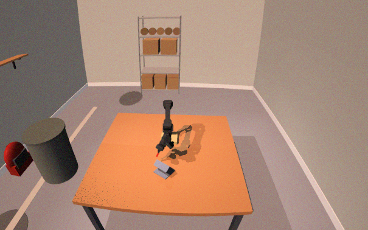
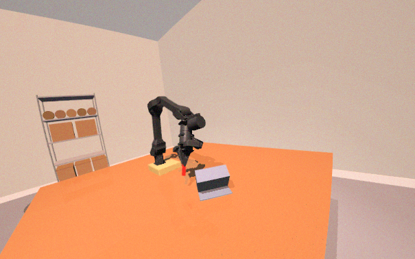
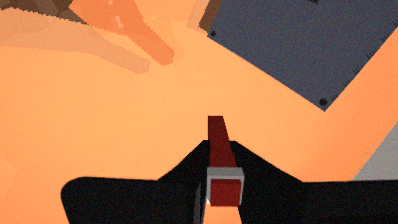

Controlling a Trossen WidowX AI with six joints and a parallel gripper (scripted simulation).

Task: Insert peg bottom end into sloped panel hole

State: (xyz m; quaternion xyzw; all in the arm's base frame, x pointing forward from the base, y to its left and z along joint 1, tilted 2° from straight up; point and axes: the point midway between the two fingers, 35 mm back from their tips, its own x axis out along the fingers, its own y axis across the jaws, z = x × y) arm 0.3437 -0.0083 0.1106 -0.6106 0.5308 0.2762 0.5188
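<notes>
The red peg [image 1: 157,154] [image 2: 184,170] [image 3: 218,132] is held off the table, its lower end sticking out past the fingertips. In the wrist view its upper end looks square, with a pale grey rim around it. My gripper [image 1: 159,149] [image 2: 184,166] [image 3: 218,147] is shut on the peg. The grey sloped panel [image 1: 162,165] [image 2: 213,173] [image 3: 295,55] stands beyond the peg, with a gap between them. It appears at the upper right of the wrist view, turned at an angle to the peg's sides. A dark mark shows at that view's top edge; I cannot tell if it is the hole.
The orange table [image 1: 204,185] [image 2: 131,219] carries the arm's yellow base block [image 1: 174,139] [image 2: 163,168] behind the gripper. The panel's flat grey foot [image 1: 162,173] [image 2: 215,194] extends on its side away from the arm. Arm shadows fall beside the gripper.
</notes>
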